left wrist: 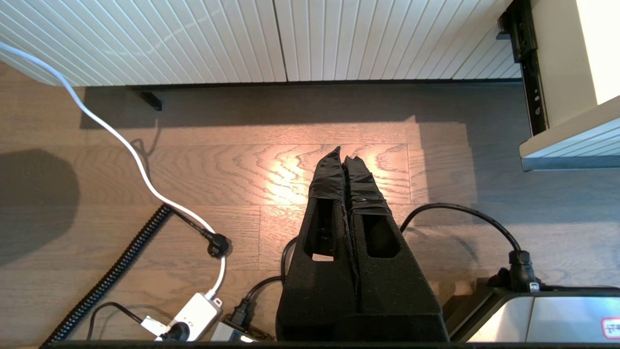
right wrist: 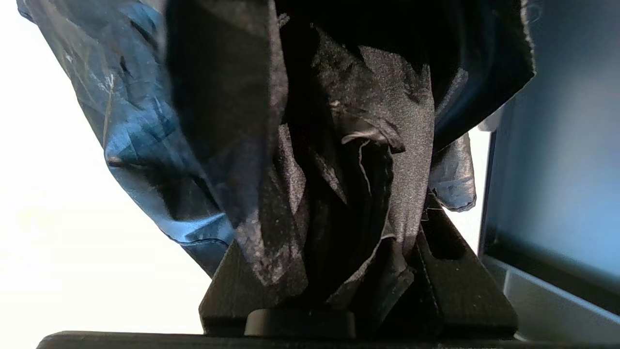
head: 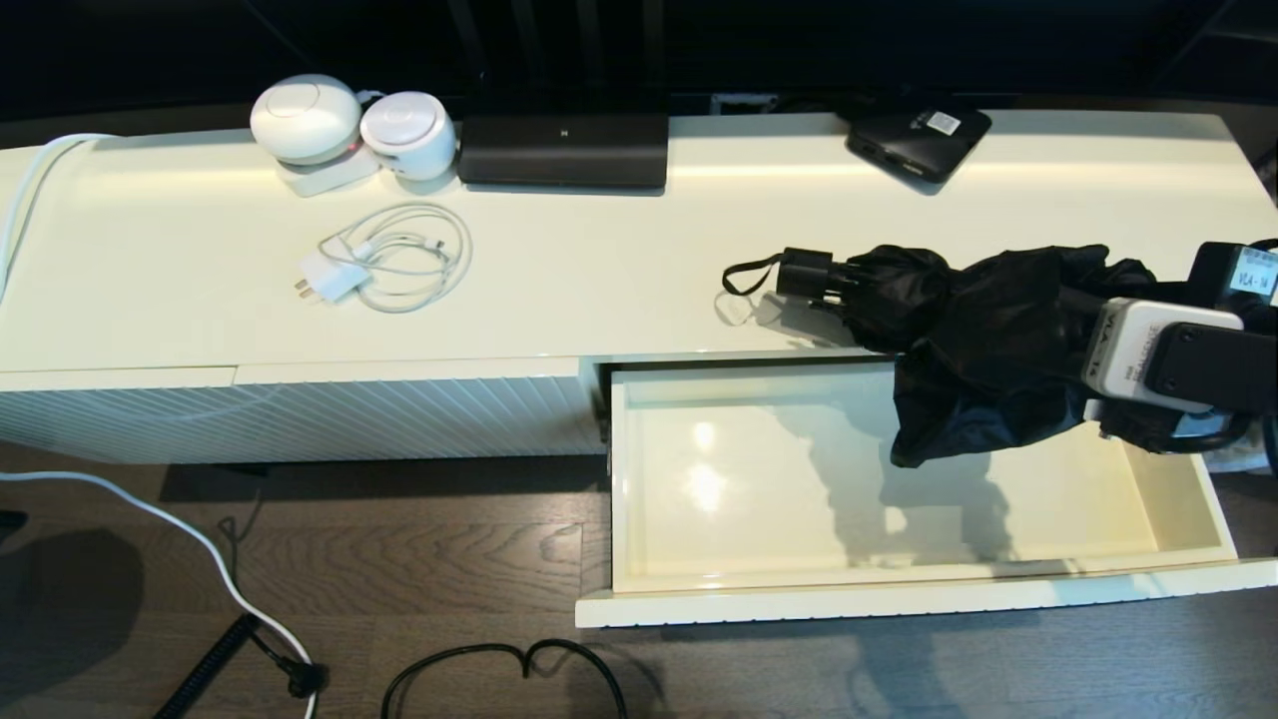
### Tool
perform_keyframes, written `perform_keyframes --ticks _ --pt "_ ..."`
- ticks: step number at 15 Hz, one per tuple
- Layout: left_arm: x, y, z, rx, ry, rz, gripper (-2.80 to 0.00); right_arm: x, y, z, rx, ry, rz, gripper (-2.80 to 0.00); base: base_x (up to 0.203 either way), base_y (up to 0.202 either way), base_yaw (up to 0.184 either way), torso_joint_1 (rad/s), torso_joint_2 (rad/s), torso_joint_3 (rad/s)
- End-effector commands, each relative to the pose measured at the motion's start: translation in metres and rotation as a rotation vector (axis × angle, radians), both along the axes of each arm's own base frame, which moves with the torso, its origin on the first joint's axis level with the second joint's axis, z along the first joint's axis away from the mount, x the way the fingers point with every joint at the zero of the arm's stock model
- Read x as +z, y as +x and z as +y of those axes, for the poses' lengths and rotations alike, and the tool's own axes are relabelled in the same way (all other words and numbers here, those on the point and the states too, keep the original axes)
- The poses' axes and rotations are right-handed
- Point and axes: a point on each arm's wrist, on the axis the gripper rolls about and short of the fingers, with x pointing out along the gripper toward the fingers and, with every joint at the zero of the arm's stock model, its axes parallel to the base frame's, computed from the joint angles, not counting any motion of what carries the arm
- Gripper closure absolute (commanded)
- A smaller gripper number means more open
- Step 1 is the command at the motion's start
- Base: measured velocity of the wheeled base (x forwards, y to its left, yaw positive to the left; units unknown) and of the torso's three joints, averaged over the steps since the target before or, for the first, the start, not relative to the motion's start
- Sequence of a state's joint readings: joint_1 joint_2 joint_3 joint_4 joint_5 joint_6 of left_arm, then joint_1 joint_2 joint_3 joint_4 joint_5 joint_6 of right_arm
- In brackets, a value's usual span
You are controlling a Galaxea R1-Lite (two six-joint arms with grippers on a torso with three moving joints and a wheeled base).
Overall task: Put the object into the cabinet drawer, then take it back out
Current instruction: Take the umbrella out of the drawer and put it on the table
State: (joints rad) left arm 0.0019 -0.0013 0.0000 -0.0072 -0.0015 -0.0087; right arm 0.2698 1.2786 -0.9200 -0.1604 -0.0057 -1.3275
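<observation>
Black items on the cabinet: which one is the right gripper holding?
The umbrella, its loose fabric clamped in the right gripper above the open drawer. The flat labelled box and long rectangular device lie untouched.

The long cream cabinet top carries two white round devices side by side at its back edge toward the left end, touching a long black rectangular device beside them. A flat black box with a white label sits at the back edge toward the right. A coiled white charger cable lies nearer the front, left of centre. The black umbrella's handle is held above the cabinet top near the front edge.
</observation>
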Motion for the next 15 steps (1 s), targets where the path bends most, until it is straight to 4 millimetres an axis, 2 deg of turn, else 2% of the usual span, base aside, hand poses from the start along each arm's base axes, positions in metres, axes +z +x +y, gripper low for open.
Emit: perform_keyframes --ticks 1,6,9,15 --pt "0.000 0.000 0.000 0.000 -0.001 -0.002 0.00 -0.002 0.023 0.006 0.001 -0.012 0.016 0.00 0.000 0.000 0.000 0.000 0.00 0.000" --pt "0.000 0.000 0.000 0.000 -0.001 -0.002 0.00 0.000 0.064 0.017 0.002 0.003 -0.040 0.00 0.000 0.000 0.000 0.000 0.00 0.000" --pt "0.000 0.000 0.000 0.000 0.001 -0.002 0.00 0.004 0.077 0.021 0.001 0.011 -0.080 0.00 0.000 0.000 0.000 0.000 0.00 0.000" --pt "0.000 0.000 0.000 0.000 -0.001 -0.002 0.00 0.007 0.085 0.021 -0.007 -0.001 -0.107 0.00 0.000 0.000 0.000 0.000 0.00 0.000"
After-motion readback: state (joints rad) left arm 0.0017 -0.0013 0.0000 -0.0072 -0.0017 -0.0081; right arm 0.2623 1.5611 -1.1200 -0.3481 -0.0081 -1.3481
